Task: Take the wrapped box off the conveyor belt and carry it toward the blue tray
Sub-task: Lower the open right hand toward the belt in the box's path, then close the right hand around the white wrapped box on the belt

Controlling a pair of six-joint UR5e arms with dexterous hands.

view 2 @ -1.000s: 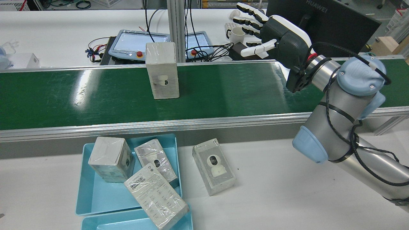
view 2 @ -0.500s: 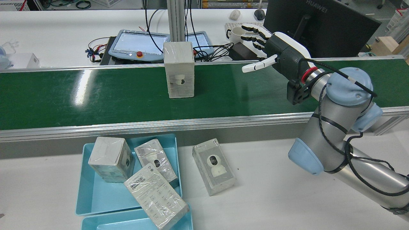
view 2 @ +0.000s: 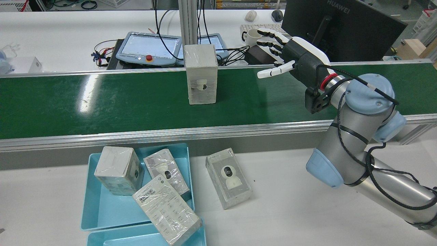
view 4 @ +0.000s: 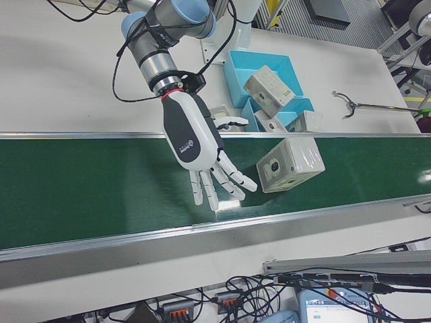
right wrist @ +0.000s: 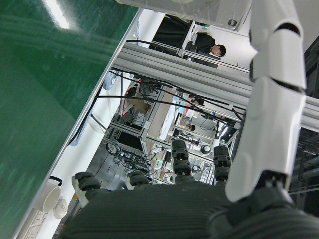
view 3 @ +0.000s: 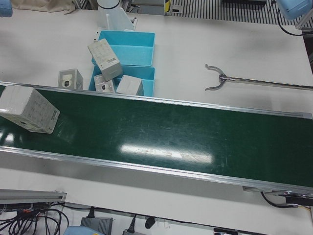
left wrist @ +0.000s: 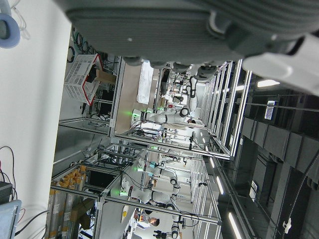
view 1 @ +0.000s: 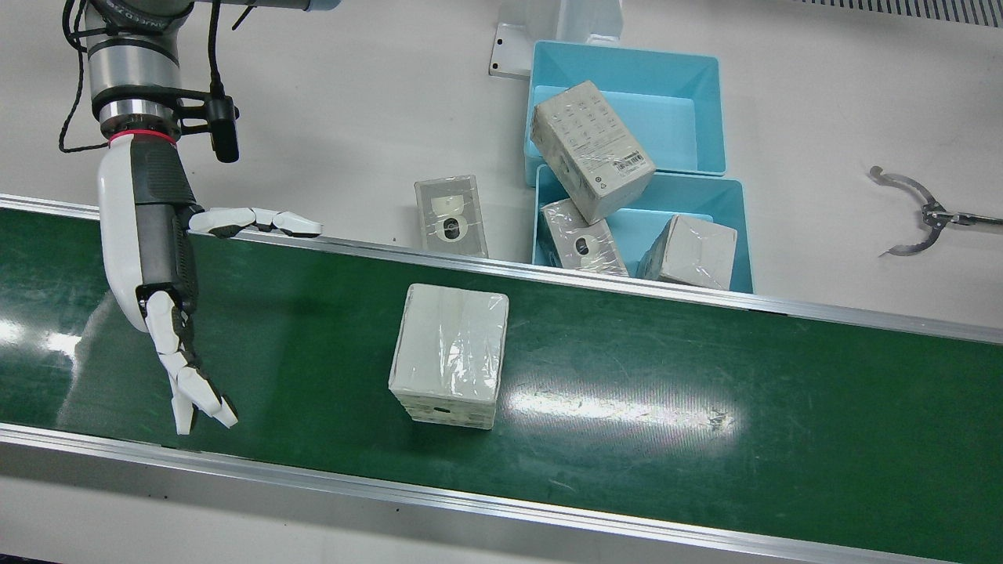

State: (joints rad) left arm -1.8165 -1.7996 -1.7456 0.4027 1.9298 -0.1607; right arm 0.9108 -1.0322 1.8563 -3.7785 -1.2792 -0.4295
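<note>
The long green conveyor belt [view 2: 102, 99] fills the middle band of the rear view. Below it, at lower left, the light blue plastic tray [view 2: 99, 208] holds three film-wrapped grey-white boxes [view 2: 117, 171] (one upright at its left, two lying tilted, the nearest overhanging the front rim), with a second blue tray [view 2: 119, 239] just beneath. A fourth wrapped box [view 2: 228, 182] lies flat on the white table [view 2: 290, 212], just right of the tray.

The wrapped box on the belt [view 2: 201, 74] stands upright at upper centre, pale grey under glossy clear film, a small camera picture on its near face. The white-and-black right hand [view 2: 288, 56], upper right, hangs over the belt, fingers spread, empty, well apart from that box. The left hand is open and empty.
</note>
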